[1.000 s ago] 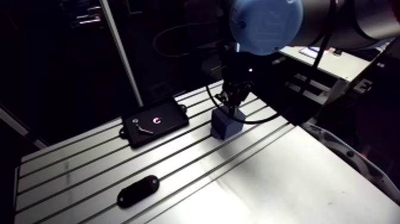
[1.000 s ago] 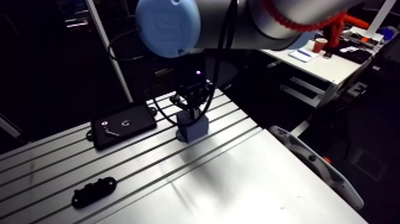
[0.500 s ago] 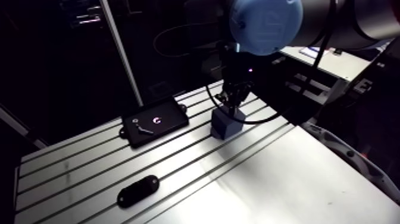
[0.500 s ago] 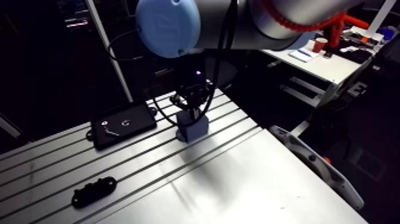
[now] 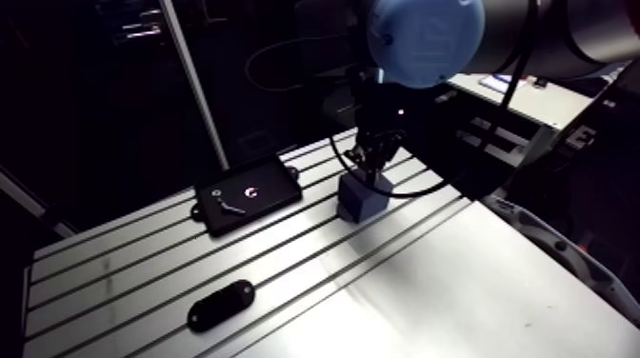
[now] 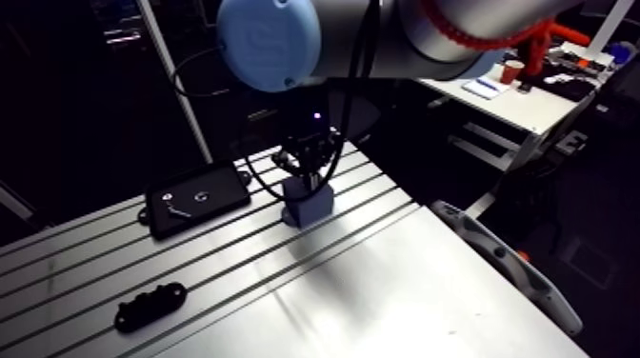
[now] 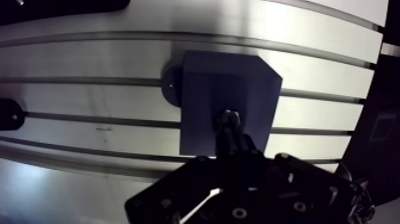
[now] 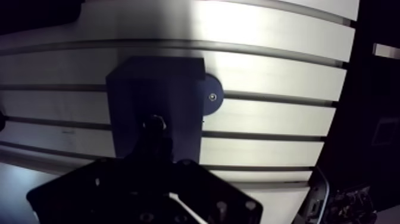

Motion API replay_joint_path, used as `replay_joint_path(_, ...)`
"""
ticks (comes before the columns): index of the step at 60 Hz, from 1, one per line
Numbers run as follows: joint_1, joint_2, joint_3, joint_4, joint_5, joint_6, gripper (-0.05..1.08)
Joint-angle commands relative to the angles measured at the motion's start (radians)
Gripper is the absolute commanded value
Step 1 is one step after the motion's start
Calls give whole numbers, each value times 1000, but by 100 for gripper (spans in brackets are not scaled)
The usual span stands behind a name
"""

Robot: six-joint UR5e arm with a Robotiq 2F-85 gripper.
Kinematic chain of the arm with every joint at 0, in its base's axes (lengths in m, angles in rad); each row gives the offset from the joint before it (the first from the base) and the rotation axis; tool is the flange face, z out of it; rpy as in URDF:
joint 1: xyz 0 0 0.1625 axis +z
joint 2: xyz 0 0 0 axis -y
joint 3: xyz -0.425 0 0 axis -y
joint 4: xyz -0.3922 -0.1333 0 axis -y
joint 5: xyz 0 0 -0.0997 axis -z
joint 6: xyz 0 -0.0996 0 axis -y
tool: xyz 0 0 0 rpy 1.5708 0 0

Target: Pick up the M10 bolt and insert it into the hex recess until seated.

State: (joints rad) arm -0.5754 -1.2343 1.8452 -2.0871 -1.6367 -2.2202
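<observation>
A slotted aluminium table (image 5: 476, 286) holds a blue-grey block (image 5: 363, 198). The gripper (image 7: 230, 130) hangs directly over the block's top face, its two fingers drawn close together and clamped on the M10 bolt (image 7: 229, 117), whose rounded end points down at the block. In the arm view, a black tray (image 5: 249, 194) lies at the block's nine o'clock, and a small black plate (image 5: 221, 305) lies at its eight o'clock, well apart.

The block (image 5: 363, 198) is grey-blue. The counter (image 5: 429, 276) is shiny silver with dark stripes. The tray (image 5: 271, 186) is black.
</observation>
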Motion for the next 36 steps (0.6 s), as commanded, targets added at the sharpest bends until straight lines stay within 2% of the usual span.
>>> replay_joint_path(1,0,-1,-3,0,4,0,90)
replay_joint_path(36,3,-22,-17,9,5,-2,90)
